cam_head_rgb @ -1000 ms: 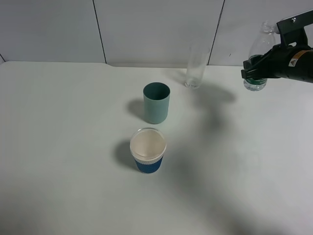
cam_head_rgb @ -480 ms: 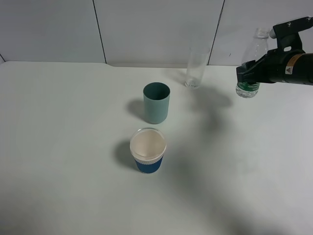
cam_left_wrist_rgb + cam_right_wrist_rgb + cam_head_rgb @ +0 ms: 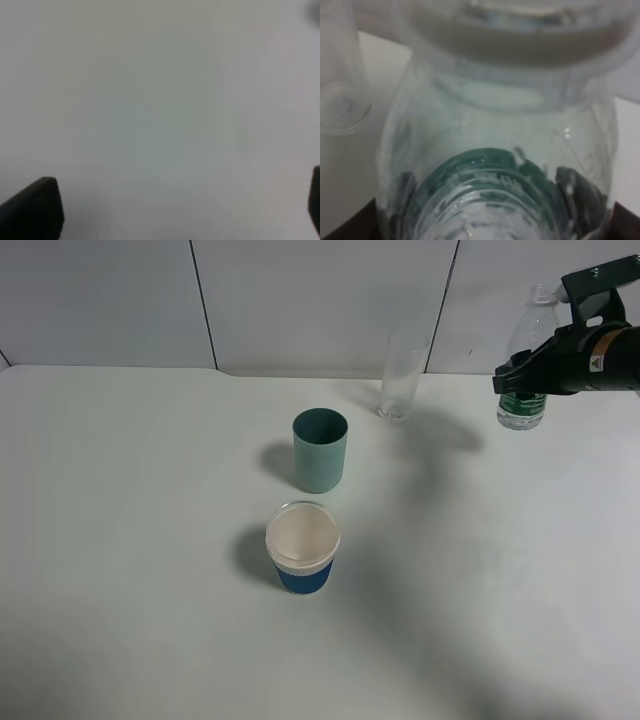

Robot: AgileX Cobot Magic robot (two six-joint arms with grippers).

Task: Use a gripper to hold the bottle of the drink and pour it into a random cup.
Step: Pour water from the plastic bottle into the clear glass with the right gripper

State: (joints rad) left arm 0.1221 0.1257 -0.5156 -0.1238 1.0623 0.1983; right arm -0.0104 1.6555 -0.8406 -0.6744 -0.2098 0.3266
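My right gripper [image 3: 522, 380] is shut on the bottle of the drink [image 3: 524, 360], a small clear bottle with a dark green label and no cap. It holds the bottle upright at the far right, near the back wall. The bottle fills the right wrist view [image 3: 495, 150], and dark fingers [image 3: 577, 192] show through its sides. The cup [image 3: 400, 375], a tall clear glass, stands to the left of the bottle and apart from it; it also shows in the right wrist view [image 3: 340, 90]. My left gripper [image 3: 182, 182] is open over bare table and out of the exterior view.
A teal-green cup [image 3: 320, 450] stands mid-table in front of the glass. A blue paper cup [image 3: 303, 560] with a white rim stands nearer the front. The white table [image 3: 140, 540] meets a white panelled wall [image 3: 300, 300] at the back.
My right gripper swung left toward the glass with the bottle, then moved back right and slightly up, to about where it was. The cups have not moved.
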